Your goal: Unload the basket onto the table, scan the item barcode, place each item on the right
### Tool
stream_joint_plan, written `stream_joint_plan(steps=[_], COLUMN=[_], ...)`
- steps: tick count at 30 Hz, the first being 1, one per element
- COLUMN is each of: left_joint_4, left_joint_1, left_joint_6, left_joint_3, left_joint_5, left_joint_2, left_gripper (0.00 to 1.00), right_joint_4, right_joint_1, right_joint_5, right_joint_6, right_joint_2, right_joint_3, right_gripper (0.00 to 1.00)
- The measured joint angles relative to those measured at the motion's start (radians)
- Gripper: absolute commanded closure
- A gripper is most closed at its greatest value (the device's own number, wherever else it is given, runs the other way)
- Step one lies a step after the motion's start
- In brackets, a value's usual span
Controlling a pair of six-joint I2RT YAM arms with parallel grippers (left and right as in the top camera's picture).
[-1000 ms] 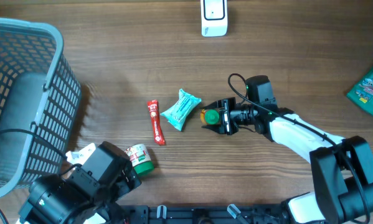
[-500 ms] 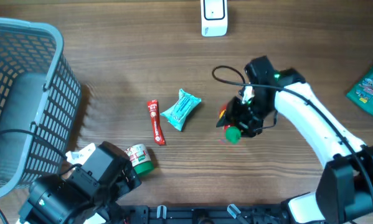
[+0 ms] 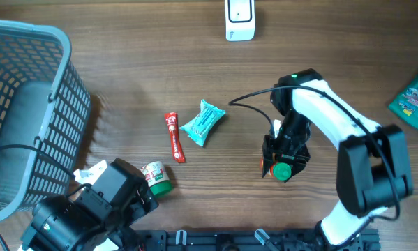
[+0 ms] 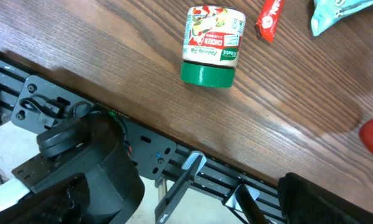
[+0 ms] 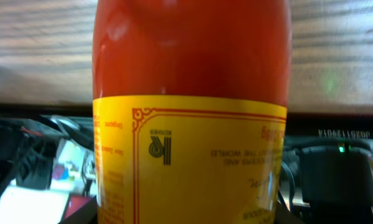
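Right pincer (image 3: 282, 162): pinching the red sauce bottle (image 5: 189, 112), yellow label facing its wrist camera.
Left pincer (image 3: 135, 194): spread, holding nothing, near the green-lidded jar (image 4: 211, 46) on the worktop (image 3: 125, 70).

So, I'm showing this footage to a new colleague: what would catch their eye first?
The red sauce bottle with its yellow label fills the right wrist view, gripped by the right claw near the front edge of the table, right of centre. Left of it lie a teal packet, a red sachet and a green-lidded jar, with a big grey basket at the far left.
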Motion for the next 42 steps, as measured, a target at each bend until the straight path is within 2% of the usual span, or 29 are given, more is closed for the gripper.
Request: stream_joint_plan(steps=[2,6,10,11,15,19,22,24,25,29,32,35,40,42], left_joint_4=[0.000,0.000,0.000,0.000,0.000,0.000,0.000,0.000,0.000,0.000,0.000,0.000,0.000,0.000], left_joint_1=[0.000,0.000,0.000,0.000,0.000,0.000,0.000,0.000,0.000,0.000,0.000,0.000,0.000,0.000], left_joint_6=[0.000,0.000,0.000,0.000,0.000,0.000,0.000,0.000,0.000,0.000,0.000,0.000,0.000,0.000], left_joint_3=[0.000,0.000,0.000,0.000,0.000,0.000,0.000,0.000,0.000,0.000,0.000,0.000,0.000,0.000], left_joint_5=[0.000,0.000,0.000,0.000,0.000,0.000,0.000,0.000,0.000,0.000,0.000,0.000,0.000,0.000], left_joint_2=[0.000,0.000,0.000,0.000,0.000,0.000,0.000,0.000,0.000,0.000,0.000,0.000,0.000,0.000], left_gripper=[0.00,0.00,0.00,0.00,0.00,0.00,0.00,0.00,0.00,0.00,0.00,0.00,0.00,0.00], right_joint_4=[0.008,0.079,0.055,0.035,-0.017,-0.019,-0.018,-0.011,-0.014,-0.018,-0.018,-0.025,0.069,0.168], right_joint_1=[0.000,0.000,0.000,0.000,0.000,0.000,0.000,0.000,0.000,0.000,0.000,0.000,-0.052,-0.207], right_joint_5=[0.003,0.007,0.032,0.044,0.085,0.220,0.263,0.285,0.302,0.344,0.465,0.552,0.557,0.443], right_joint_6=[-0.018,-0.021,-0.021,-0.017,0.013,0.108,0.183,0.259,0.317,0.420,0.544,0.655,0.813,0.804], right_joint_2=[0.048,0.102,0.128,0.131,0.134,0.134,0.130,0.086,0.008,-0.285,-0.505,-0.666,-0.560,-0.536], right_joint_3=[0.000,0.000,0.039,0.085,0.372,0.497,0.673,0.745,0.760,0.775,0.771,0.605,0.317,0.278], right_gripper=[0.39,0.33,0.04,0.00,0.00,0.00,0.00,0.00,0.00,0.00,0.00,0.00,0.00,0.00])
